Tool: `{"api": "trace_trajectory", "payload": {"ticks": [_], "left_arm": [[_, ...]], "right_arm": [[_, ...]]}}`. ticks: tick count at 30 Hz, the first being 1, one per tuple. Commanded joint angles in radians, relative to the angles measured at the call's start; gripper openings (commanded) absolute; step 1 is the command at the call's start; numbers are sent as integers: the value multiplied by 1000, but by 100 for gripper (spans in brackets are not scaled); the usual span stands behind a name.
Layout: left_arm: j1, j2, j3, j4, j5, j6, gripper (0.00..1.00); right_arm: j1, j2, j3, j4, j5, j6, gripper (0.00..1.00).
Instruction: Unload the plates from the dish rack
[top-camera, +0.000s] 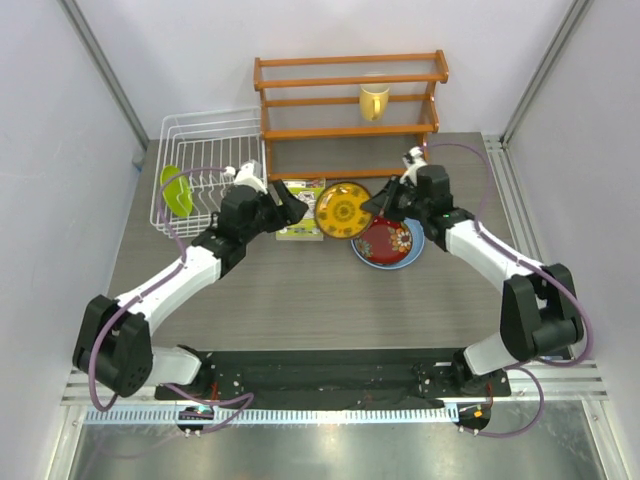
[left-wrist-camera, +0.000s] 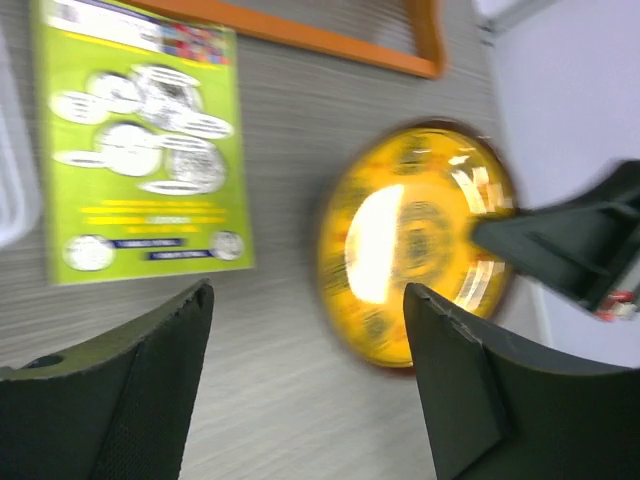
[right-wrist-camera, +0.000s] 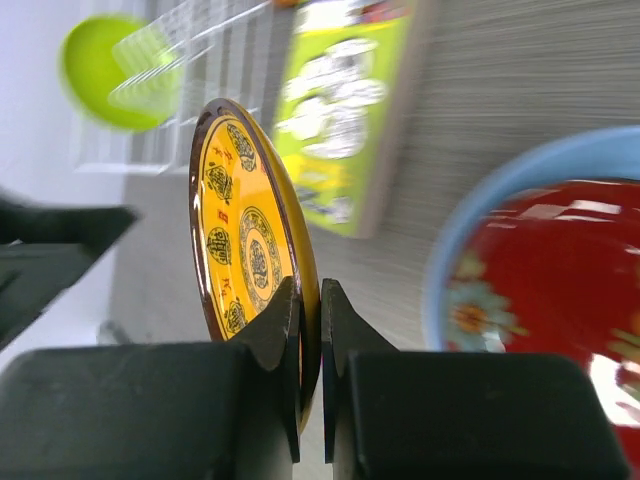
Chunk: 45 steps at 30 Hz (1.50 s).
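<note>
The yellow-orange patterned plate (top-camera: 343, 208) stands on edge above the table. My right gripper (right-wrist-camera: 310, 300) is shut on its rim (right-wrist-camera: 245, 230). Just left of it, my left gripper (left-wrist-camera: 310, 330) is open with nothing between its fingers, and the plate (left-wrist-camera: 415, 240) shows beyond them. A dark red patterned plate (top-camera: 385, 240) lies on the light blue plate (top-camera: 415, 255) under my right arm. The lime green plate (top-camera: 177, 190) stands in the white wire dish rack (top-camera: 205, 150) at the back left.
A lime-green booklet (top-camera: 300, 215) lies on the table between the rack and the plates. An orange wooden tiered shelf (top-camera: 350, 95) at the back holds a yellow mug (top-camera: 374, 100).
</note>
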Motion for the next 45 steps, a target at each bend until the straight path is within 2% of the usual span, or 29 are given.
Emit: {"api": "trace_trajectory", "payload": {"ticks": [1,2,7,12,15,20,22,26,27,29,32,35,42,45], "left_arm": [[0,-95,42,-121,-256,145,78],[0,-106,39,-164,-341,164,80],[0,-190,29,-218,-528,286,82],[6,-224,11,-218,-786,381,94],[54,-192,25,-236,-844,418,96],[173,-149,45,-248,-810,418,97],[213,-142,57,-247,-789,415,97],[247,-125,77,-255,-779,425,99],[250,-122,80,-256,-778,428,100],[261,-117,86,-256,-783,429,99],[287,-99,97,-252,-778,426,99],[319,-65,117,-242,-781,434,99],[398,64,178,-209,-777,455,99],[437,131,201,-187,-764,458,100]], "right_arm": [[-126,-127,-27,-145,145,-84,1],[-152,-133,-32,-196,151,-98,1],[-237,-136,-46,-305,171,-192,1],[-252,-104,-75,-320,158,-212,1],[-253,-60,-72,-320,141,-215,1],[-255,15,-75,-287,111,-219,3],[-255,37,-63,-277,98,-231,8],[-257,94,-37,-280,67,-247,28],[-258,100,-31,-279,64,-244,44],[-258,107,-28,-283,65,-239,66],[-257,104,-23,-294,93,-250,78],[-258,83,-8,-332,136,-285,82],[-258,-23,41,-431,360,-334,83],[-258,-83,41,-431,369,-340,83]]}}
